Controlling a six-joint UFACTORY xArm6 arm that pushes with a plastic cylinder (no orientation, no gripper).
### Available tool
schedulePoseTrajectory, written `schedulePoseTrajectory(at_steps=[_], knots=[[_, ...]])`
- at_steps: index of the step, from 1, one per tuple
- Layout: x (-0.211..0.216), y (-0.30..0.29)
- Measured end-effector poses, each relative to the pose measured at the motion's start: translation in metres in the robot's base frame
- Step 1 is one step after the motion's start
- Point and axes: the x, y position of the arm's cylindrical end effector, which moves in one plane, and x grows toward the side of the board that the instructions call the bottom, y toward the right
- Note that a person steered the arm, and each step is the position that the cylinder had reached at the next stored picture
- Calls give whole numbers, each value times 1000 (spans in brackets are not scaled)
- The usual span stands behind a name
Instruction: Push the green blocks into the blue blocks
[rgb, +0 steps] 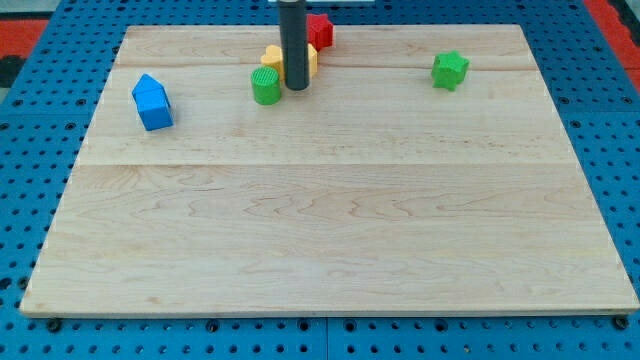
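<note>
A green cylinder (266, 86) stands near the view's top, left of centre. A green star-shaped block (450, 70) lies at the upper right. Two blue blocks lie at the upper left, one just behind the other, together looking like a house. My tip (296, 88) is at the end of the dark rod, just right of the green cylinder, close to it or touching it. The blue blocks lie well to the left of the cylinder.
A yellow block (272, 57) sits just behind the rod and the green cylinder, partly hidden. A red block (320, 30) lies near the top edge, right of the rod. The wooden board (330, 220) sits on a blue perforated base.
</note>
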Motion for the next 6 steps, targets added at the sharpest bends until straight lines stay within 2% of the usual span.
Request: schedulePoseTrajectory(at_steps=[1,3,4,5,6], knots=[[-6,-50],[28,-33],[28,-106],[27,-124],[18,-18]])
